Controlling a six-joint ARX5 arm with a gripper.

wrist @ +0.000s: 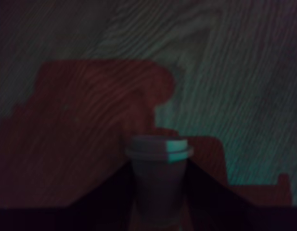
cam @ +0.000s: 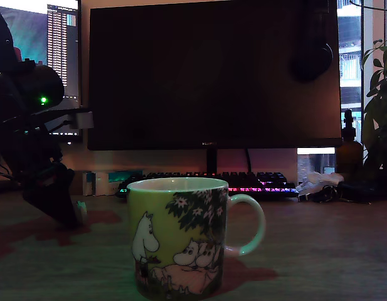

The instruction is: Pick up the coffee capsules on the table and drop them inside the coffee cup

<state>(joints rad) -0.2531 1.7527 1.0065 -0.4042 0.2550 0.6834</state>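
The dark robot arm [cam: 30, 144] at nine o'clock in the exterior view is cut off by the frame edge, and its black gripper [cam: 66, 216] is so shadowed that the jaws cannot be read. A pale sliver of capsule [cam: 81, 210] peeks from behind it, the rest hidden. The yellow-green cartoon mug [cam: 177, 238] loses its base to the six o'clock edge, and its inner bottom is out of sight. In the wrist view the small tapered rimmed capsule [wrist: 159, 168] is blurred and dim, its colour uncertain, its lower end hidden between the dark fingers [wrist: 211, 197].
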